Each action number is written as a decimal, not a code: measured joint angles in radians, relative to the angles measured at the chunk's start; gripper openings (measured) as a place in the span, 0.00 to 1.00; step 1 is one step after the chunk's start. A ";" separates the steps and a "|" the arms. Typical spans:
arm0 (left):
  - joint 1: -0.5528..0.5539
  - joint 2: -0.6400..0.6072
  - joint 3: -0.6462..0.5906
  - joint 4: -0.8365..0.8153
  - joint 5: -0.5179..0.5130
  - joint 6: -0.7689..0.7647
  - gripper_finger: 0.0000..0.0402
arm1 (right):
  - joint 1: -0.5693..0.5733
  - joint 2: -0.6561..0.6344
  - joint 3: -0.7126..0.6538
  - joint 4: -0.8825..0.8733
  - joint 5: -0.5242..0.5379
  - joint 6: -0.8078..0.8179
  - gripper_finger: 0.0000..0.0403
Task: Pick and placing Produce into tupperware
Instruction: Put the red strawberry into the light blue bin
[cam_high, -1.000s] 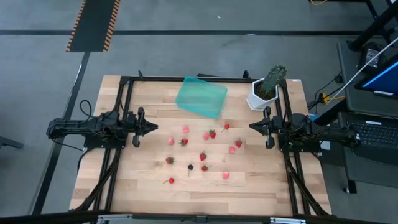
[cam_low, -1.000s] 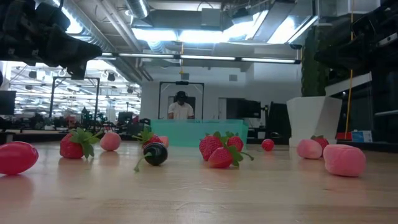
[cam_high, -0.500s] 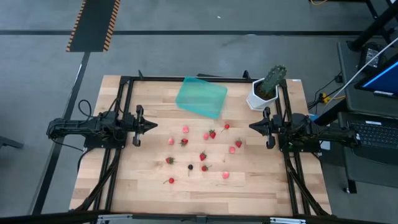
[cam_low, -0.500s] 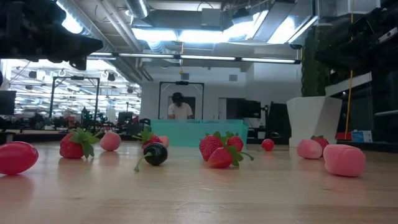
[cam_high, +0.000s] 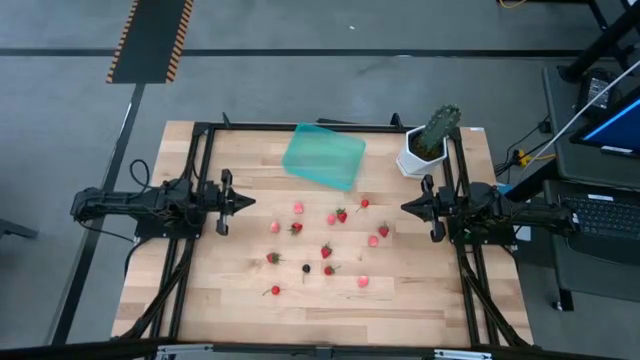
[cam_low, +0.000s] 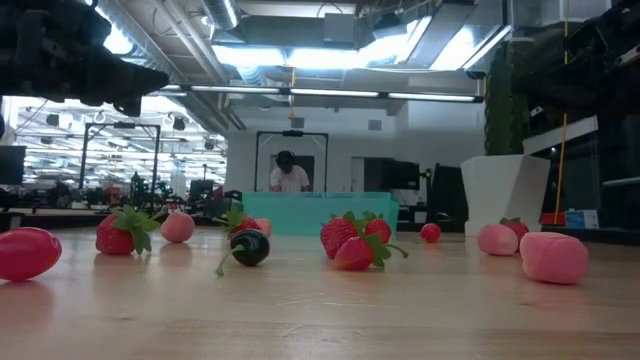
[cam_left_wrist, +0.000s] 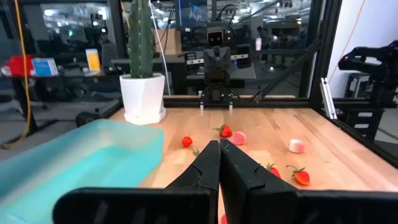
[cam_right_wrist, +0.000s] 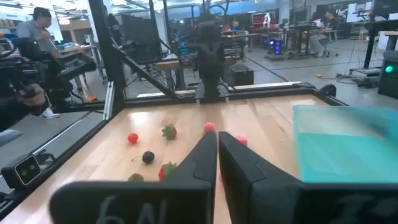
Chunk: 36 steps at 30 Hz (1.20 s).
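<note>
While both arms remain low at opposite edges of the bench (cam_high: 200, 300), the only change over the last second is slight: the left gripper (cam_high: 245, 202) has moved forward a little toward the middle of the bench, and the right gripper (cam_high: 407, 206) has not shifted. Both have their fingers pressed together and carry nothing. No berry has been disturbed, so the task has, in my judgement, not yet begun in earnest.

The Produce (cam_high: 325, 251) lies scattered across the middle of the bench between the two grippers, red and pale pink pieces with one dark one (cam_high: 306, 268). The tupperware (cam_high: 323, 155) sits at the far edge, holding nothing that can be seen, with a potted cactus (cam_high: 430, 140) near it.

The surface is pale wooden board inside a black frame. Beyond it is a lit workshop, with a person (cam_low: 290, 176) at the back.
</note>
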 joint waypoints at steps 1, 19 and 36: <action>0.000 0.011 0.000 0.004 0.005 -0.014 0.00 | 0.001 0.000 0.000 0.000 0.000 0.000 0.05; 0.000 0.153 0.000 0.139 0.070 -0.075 0.00 | 0.001 0.126 0.000 0.029 -0.006 0.064 0.01; 0.030 0.652 0.067 0.631 0.095 -0.018 0.00 | 0.001 0.356 0.038 0.382 -0.006 -0.044 0.03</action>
